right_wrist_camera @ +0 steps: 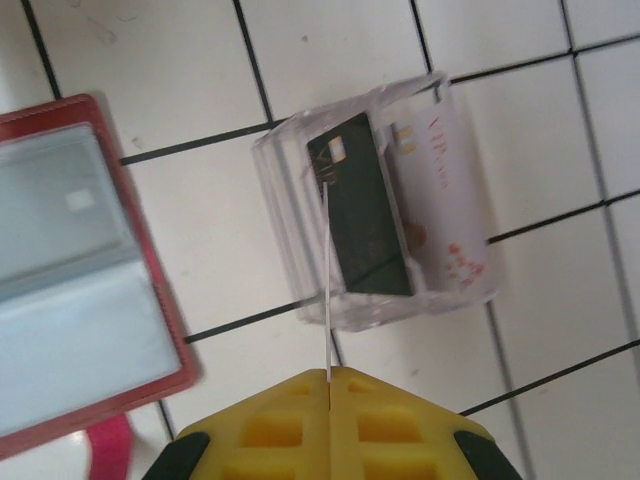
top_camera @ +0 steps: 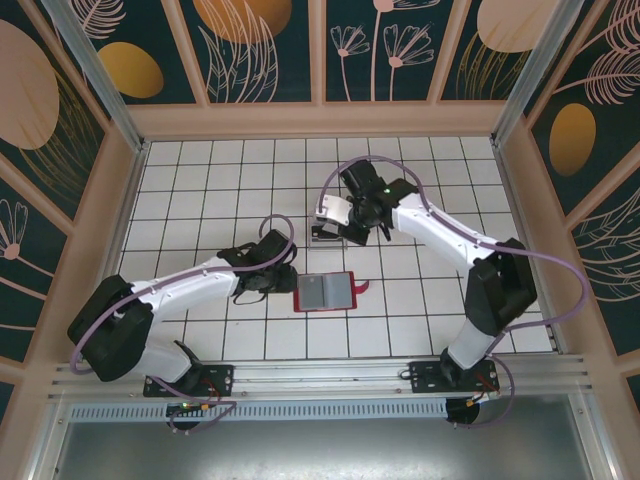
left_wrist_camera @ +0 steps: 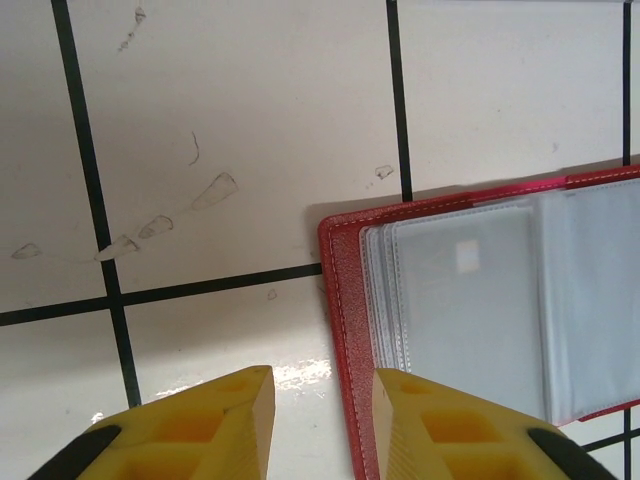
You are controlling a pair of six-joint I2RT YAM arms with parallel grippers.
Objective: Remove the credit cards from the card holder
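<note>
the open red folding card holder (top_camera: 325, 292) lies just beside my left gripper (left_wrist_camera: 322, 385), its yellow jaws apart around nothing. my right gripper (right_wrist_camera: 328, 378) pinches a thin pale card (right_wrist_camera: 327, 345) edge-on above the clear plastic tray (right_wrist_camera: 280, 200), which holds a dark card (right_wrist_camera: 365, 210) and a white card (right_wrist_camera: 440, 200).

Probably a robot lab cell — tiled floor (top_camera: 200, 180), patterned walls (top_camera: 260, 50), aluminium rails (top_camera: 320, 372).

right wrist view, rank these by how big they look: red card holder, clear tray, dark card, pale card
1. card holder, largest, though cut off at the frame edge
2. clear tray
3. dark card and pale card, about alike; the pale one is partly covered
</note>
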